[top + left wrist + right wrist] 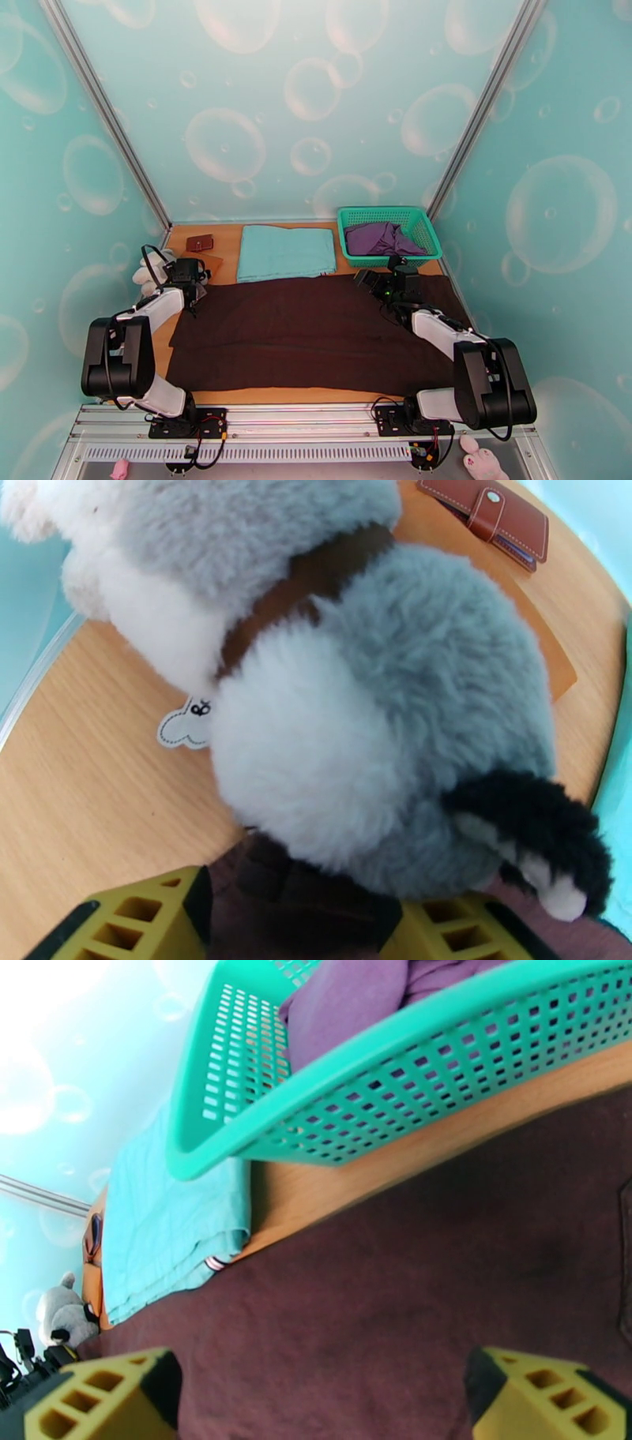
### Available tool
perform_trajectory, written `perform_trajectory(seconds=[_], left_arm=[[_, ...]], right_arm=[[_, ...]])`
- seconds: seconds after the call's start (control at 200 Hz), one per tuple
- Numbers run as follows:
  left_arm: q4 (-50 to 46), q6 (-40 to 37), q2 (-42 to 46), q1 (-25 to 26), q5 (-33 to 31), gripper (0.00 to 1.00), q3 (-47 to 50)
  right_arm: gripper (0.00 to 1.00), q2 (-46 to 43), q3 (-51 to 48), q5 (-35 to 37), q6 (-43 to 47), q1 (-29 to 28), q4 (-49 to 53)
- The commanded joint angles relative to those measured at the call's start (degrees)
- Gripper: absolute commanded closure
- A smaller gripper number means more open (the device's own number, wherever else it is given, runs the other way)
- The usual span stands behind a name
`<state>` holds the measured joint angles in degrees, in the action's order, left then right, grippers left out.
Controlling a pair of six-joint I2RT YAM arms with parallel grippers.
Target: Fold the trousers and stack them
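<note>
1. The trousers [308, 335] lie spread flat across the near half of the wooden table [87, 796], between the two arms.
2. The left claw [308, 934] sits at the far left corner of the trousers. Its yellow fingers [134, 918] are open over a bunched fold of the brown cloth.
3. Just beyond that claw lies a grey and white plush toy [355, 701], with a brown wallet [490, 511] farther back.
4. The right claw [324, 1402] hangs over the far right edge of the trousers, jaws spread wide and holding nothing.
5. Just beyond it stands a green basket [229, 1070] with a purple garment [340, 999] inside. A folded teal cloth [166, 1220] lies to the basket's left.
</note>
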<state>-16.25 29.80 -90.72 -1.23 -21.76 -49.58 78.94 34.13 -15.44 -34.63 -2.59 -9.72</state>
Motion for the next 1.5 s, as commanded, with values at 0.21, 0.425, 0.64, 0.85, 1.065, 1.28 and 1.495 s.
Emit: perform_trajectory(seconds=[0.21,0.425,0.64,0.85,1.065,1.28,1.495], left_arm=[[5.62,0.07,-2.68,-0.94,0.65,0.73,1.54],[3.35,1.92,3.84,-0.79,0.79,0.97,4.17],[-0.85,4.57,13.56,0.04,4.08,1.00,7.52],[-6.87,3.33,21.44,0.62,4.30,1.00,4.84],[-15.16,-0.63,26.08,1.39,4.96,1.00,-7.39],[-15.10,-1.98,23.48,2.04,7.69,1.00,-14.88],[-12.14,-3.91,19.55,1.77,2.24,1.00,-19.16]], right_arm=[[0.01,-1.89,-2.04,-1.26,-0.44,-0.40,-2.42],[0.01,-3.05,-2.62,-0.64,0.09,-0.31,-1.80],[0.01,-2.69,-2.59,-0.95,-0.43,-0.03,-2.50],[0.01,-0.55,0.73,1.10,-4.90,5.52,0.82],[0.01,4.61,-0.58,-0.08,-9.44,8.88,1.36],[0.02,4.01,-9.70,1.64,-16.41,8.13,-1.99],[0.03,-12.81,-17.27,10.96,-25.61,-0.35,8.06]])
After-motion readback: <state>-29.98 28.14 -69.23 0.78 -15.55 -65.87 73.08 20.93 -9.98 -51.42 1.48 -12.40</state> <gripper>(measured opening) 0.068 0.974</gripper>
